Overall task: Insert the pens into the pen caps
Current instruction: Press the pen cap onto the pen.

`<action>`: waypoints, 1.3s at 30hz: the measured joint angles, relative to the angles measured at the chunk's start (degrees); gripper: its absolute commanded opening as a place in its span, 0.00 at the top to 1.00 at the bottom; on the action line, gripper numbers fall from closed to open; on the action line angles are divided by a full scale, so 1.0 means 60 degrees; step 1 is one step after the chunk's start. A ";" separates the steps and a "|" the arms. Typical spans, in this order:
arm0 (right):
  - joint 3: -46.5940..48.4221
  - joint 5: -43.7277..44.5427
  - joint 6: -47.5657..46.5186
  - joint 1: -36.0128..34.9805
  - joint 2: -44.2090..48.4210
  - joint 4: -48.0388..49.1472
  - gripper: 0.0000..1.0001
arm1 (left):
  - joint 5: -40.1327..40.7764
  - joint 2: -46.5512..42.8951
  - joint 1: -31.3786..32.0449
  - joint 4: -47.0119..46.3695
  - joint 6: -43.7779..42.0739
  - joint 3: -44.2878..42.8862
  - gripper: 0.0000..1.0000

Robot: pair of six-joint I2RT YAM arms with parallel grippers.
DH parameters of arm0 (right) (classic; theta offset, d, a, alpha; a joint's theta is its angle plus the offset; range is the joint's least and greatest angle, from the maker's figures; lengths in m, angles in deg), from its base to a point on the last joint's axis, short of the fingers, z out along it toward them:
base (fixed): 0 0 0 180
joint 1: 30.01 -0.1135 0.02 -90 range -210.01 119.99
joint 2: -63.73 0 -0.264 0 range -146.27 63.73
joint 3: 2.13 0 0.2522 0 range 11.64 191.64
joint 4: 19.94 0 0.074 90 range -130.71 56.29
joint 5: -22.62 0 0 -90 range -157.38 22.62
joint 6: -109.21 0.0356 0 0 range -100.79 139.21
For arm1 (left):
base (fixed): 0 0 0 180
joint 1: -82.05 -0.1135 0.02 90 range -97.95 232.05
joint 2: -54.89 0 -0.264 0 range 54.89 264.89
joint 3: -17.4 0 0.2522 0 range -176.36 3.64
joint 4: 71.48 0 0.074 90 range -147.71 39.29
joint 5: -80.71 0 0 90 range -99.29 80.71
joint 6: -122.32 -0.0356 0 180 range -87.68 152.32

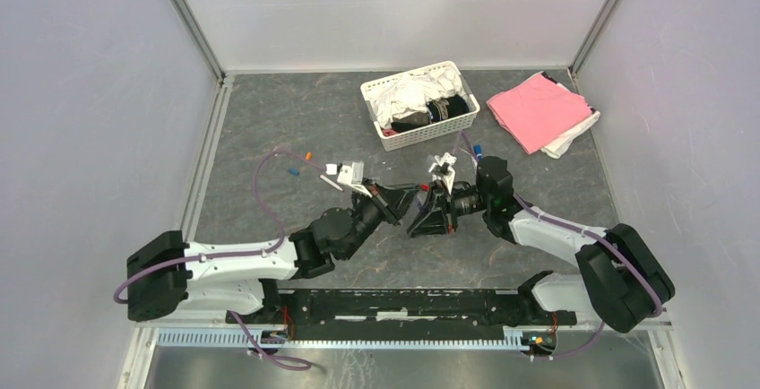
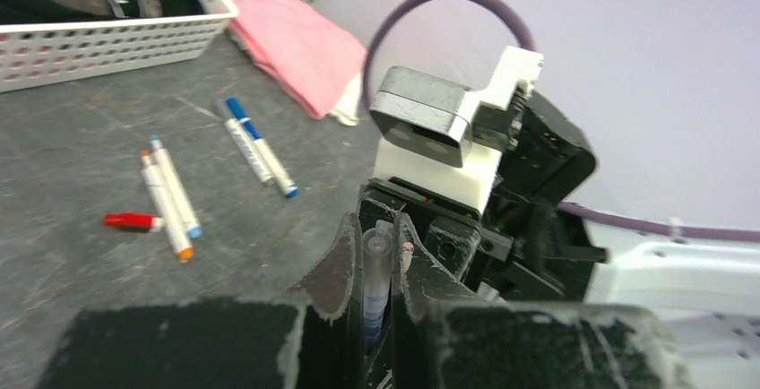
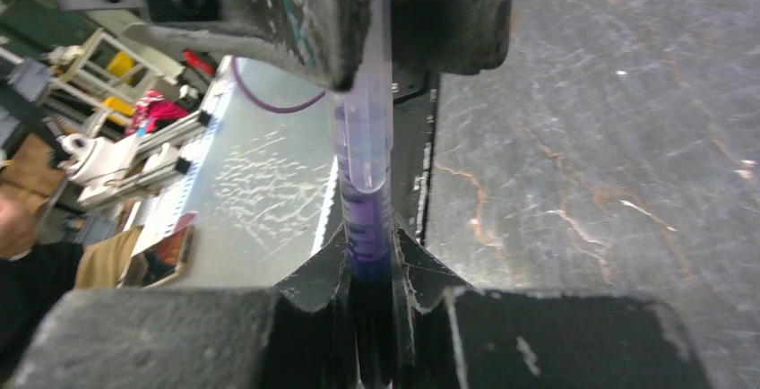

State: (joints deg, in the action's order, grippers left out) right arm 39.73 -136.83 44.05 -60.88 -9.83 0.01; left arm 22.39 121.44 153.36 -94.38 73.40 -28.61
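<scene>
The left gripper (image 2: 375, 237) and right gripper (image 3: 369, 244) meet tip to tip above the middle of the table (image 1: 296, 120), a dark grey mat with a veined, stone-like texture. The left gripper is clenched on a translucent cap (image 3: 363, 147), a smooth, pale lavender plastic tube. The right gripper is clamped on a dark pen (image 3: 366, 219), a slim cylindrical barrel of deep purple-navy sitting between its worn, chipped black fingers (image 3: 327, 268). The cap and pen are in line, and the cap's open end overlaps the pen's barrel; how deep the pen sits cannot be told. Loose pens lie flat on the mat, just to the right of and beyond the grippers. These are two white pens (image 2: 166, 199) side by side with orange and blue ends, and a second pair (image 2: 260, 151) with blue ends. A short red cap (image 2: 132, 220) lies beside the first pair. Farther left on the mat, well apart from the grippers, lie an orange cap (image 1: 307, 155) and a blue cap (image 1: 293, 172). At the far side stands a white perforated plastic basket (image 1: 394, 133) holding white and black fabric. A folded pink cloth (image 1: 538, 107) lies to its right.
</scene>
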 measured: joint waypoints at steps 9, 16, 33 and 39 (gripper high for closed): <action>-0.0375 -0.1184 0.1847 0.0535 0.0295 0.2302 1.00 | -0.0929 0.0627 -0.0011 -0.2288 -0.0313 0.0208 0.98; -0.0368 -0.0889 0.0940 0.0758 0.0441 0.1042 1.00 | -0.0240 0.1140 0.0087 -0.1413 -0.0572 -0.0499 0.98; 0.0433 0.0827 -0.0729 -0.0069 0.0423 0.0106 1.00 | 0.0889 -0.0022 0.0448 0.3238 -0.0342 -0.1883 0.48; 0.0477 0.1279 -0.0725 -0.0051 0.0353 0.0401 1.00 | 0.0747 -0.0433 0.0528 0.3621 -0.0310 -0.1876 0.31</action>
State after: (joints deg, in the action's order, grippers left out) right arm 42.60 -129.16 39.71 -61.19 -7.71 2.41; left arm 26.87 118.84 156.53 -72.65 71.55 -39.86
